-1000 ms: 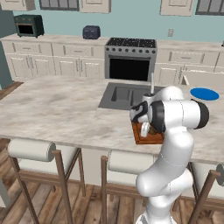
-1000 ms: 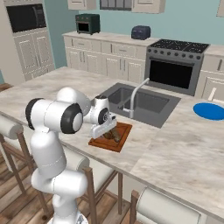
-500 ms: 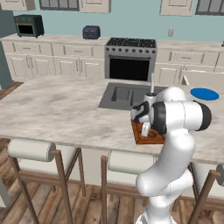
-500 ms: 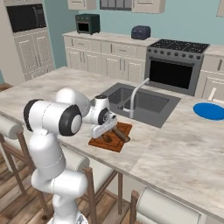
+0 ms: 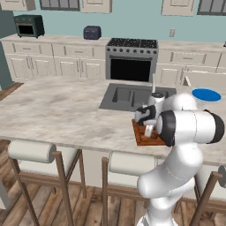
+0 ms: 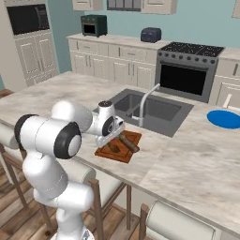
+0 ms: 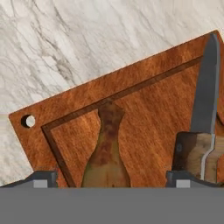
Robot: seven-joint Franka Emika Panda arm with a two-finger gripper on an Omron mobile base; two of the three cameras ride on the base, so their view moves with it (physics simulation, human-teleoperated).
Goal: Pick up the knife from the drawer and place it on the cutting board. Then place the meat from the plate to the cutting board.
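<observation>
My gripper (image 7: 111,181) hangs just above the reddish-brown cutting board (image 7: 144,109), open, its fingertips (image 7: 41,179) standing on either side of the meat (image 7: 107,153). The brown meat lies flat on the board, and the jaws do not touch it. To its right the knife (image 7: 205,100) rests on the board, grey blade pointing away and wooden handle near my right finger. From the base views, the gripper (image 6: 110,138) sits over the cutting board (image 6: 119,146) near the counter's front edge, with the knife (image 6: 129,143) beside it. The blue plate (image 6: 225,119) lies bare at the far right. The drawer is out of view.
A sink (image 5: 128,96) with a curved faucet (image 6: 143,103) lies just behind the board. Bar stools (image 5: 33,152) stand along the counter's front edge. A stove (image 5: 131,62) and cabinets line the back wall.
The jaws have opened from shut and the meat now lies loose on the board. The arm has barely moved.
</observation>
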